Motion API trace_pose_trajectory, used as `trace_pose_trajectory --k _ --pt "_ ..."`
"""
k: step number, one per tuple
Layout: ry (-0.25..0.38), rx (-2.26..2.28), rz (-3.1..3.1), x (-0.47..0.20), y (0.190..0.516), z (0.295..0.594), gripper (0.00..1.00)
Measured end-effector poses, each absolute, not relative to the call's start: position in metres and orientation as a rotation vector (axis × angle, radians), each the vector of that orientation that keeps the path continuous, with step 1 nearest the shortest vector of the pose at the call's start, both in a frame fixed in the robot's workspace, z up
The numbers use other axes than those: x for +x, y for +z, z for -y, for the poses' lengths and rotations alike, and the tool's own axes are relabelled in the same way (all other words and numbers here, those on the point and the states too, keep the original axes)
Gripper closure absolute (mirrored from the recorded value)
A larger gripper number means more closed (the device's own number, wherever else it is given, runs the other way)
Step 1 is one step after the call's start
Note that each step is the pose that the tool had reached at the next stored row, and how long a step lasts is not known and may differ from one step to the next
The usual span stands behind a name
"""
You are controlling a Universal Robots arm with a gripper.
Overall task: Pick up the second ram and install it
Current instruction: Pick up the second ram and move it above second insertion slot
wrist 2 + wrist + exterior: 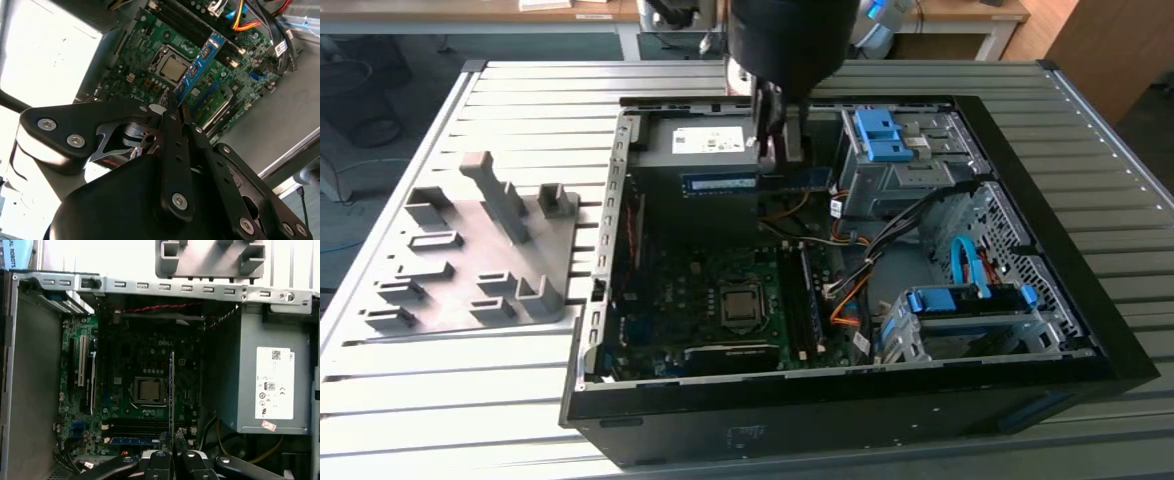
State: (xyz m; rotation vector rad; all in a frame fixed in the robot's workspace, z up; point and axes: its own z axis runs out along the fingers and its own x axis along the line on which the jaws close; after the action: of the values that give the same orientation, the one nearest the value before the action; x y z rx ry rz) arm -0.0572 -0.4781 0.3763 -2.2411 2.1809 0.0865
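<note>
My gripper [777, 165] hangs over the far part of the open computer case [1067, 330], shut on the second ram [754, 182]. That ram is a thin blue stick with dark chips, held level above the motherboard [707, 300]. In the second wrist view it reaches out from the gripper [175, 102] as a blue strip [197, 67] over the processor socket [172, 67]. In the first wrist view the ram [172, 390] shows edge-on ahead of the gripper [175, 442]. The dark memory slots [135, 427] lie beside the socket, and a blue strip [135, 441] sits in one of them.
A grey slotted holder block [480, 250] stands on the table at the exterior view's left. Inside the case are the grey power supply [700, 140], blue-latched drive cages [961, 300] and loose cables [854, 270] close to the slots. The case walls rise around the board.
</note>
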Motion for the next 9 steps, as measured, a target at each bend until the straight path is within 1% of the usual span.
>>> trace_pose_trajectory --k 9 --pt "0.086 -2.241 -2.181 -0.041 0.360 0.485 0.86"
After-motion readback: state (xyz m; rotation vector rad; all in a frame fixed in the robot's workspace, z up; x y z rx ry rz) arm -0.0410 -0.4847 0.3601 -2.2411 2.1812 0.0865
